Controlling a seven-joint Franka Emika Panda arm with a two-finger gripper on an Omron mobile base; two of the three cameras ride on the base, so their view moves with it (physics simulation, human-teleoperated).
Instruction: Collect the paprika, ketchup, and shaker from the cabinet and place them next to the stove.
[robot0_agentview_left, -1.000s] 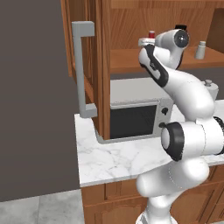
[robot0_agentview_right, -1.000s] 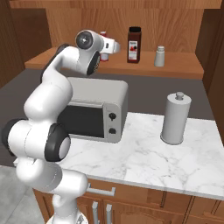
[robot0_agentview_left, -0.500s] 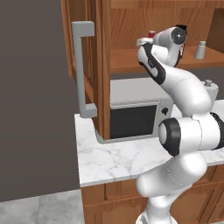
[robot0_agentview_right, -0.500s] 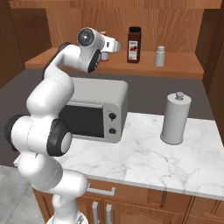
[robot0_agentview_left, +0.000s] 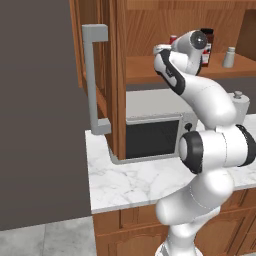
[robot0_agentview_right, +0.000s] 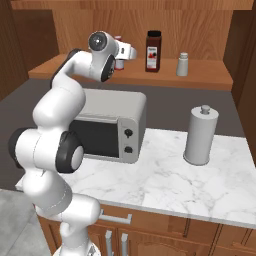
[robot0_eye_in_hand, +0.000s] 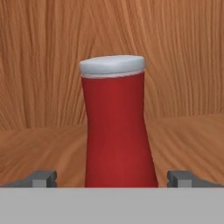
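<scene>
The gripper (robot0_eye_in_hand: 112, 178) is up in the cabinet (robot0_agentview_left: 119, 75), jaws spread wide either side of the ketchup (robot0_eye_in_hand: 117, 127), nothing grasped yet. The bottle stands upright on the shelf, paprika (robot0_agentview_right: 153, 51) and shaker (robot0_agentview_right: 183, 65) further along. Next it likely needs to push in a touch and squeeze.

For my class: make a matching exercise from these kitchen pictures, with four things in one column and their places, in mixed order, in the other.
Things:
1. ketchup
2. paprika
3. shaker
4. grey canister

Places:
A. on the marble counter, right of the microwave
B. rightmost on the cabinet shelf
C. straight ahead between the open fingers
D. middle of the three on the shelf

Pairs: 1-C, 2-D, 3-B, 4-A
</scene>
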